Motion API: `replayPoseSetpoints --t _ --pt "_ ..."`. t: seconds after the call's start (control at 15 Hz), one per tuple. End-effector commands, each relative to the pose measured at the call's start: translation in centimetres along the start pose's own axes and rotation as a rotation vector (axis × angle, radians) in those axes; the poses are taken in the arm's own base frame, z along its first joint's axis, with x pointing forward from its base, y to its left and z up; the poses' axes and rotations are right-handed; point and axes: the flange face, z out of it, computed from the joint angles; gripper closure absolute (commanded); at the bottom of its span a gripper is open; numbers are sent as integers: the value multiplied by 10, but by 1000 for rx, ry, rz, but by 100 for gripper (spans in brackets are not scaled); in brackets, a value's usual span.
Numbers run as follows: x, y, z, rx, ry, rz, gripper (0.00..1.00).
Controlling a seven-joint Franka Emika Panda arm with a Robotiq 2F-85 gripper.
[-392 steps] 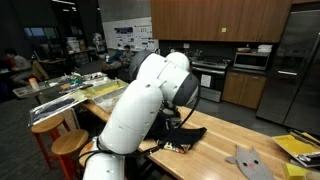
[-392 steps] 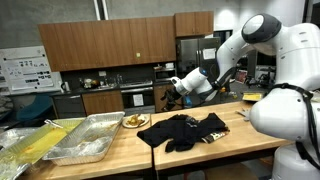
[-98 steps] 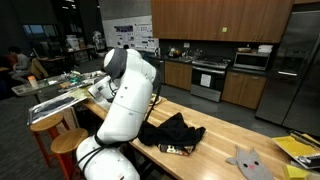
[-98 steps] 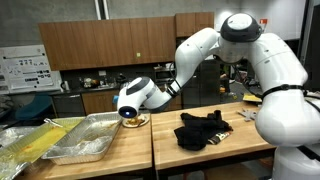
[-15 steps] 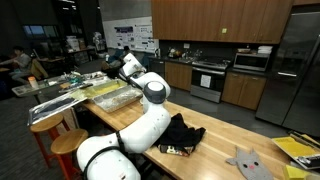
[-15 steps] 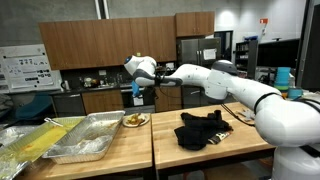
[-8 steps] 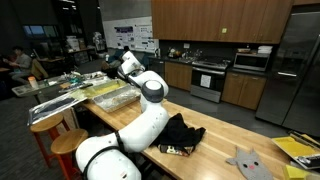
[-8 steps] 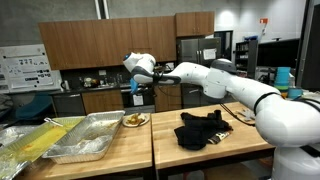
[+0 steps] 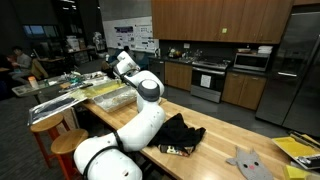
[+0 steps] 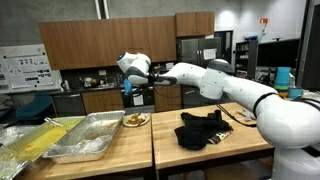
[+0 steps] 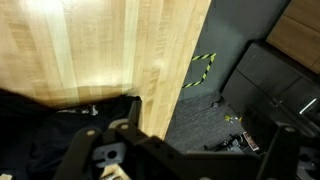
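My gripper (image 11: 200, 140) is open; its dark fingers (image 11: 130, 122) frame the bottom of the wrist view with nothing between them. It hangs high in the air, holding nothing. Under it lie the edge of the wooden table (image 11: 90, 50) and dark floor beyond. In an exterior view the gripper (image 10: 128, 91) hovers well above a plate of food (image 10: 135, 120) at the table's back edge. A crumpled black garment (image 10: 205, 128) lies on the table, far from the gripper, and also shows as the black garment (image 9: 176, 134) beside the arm's base.
Metal trays (image 10: 88, 138) sit on the table beside yellow material (image 10: 28, 146). A grey cloth shape (image 9: 248, 160) and yellow items (image 9: 300, 148) lie at the table's other end. Kitchen cabinets and an oven (image 9: 208, 78) stand behind.
The wrist has swung slightly sideways along the back of the table, still high up. The jaws stay open and the black garment now lies in a smaller bundle.
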Motion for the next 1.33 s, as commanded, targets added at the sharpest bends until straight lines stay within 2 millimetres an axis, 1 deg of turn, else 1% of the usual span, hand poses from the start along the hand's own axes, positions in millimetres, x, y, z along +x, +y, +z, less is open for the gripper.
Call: replayPoseSetpoints --t 0.0,0.47,0.73,0.8,1.27 --pt "2 -6 -10 7 -8 -13 0" --pt "6 -10 -4 -4 4 5 0" --pt "7 -15 -7 49 -15 27 0" --pt "1 -8 1 20 -4 19 0" --pt "0 -10 0 36 -11 23 0"
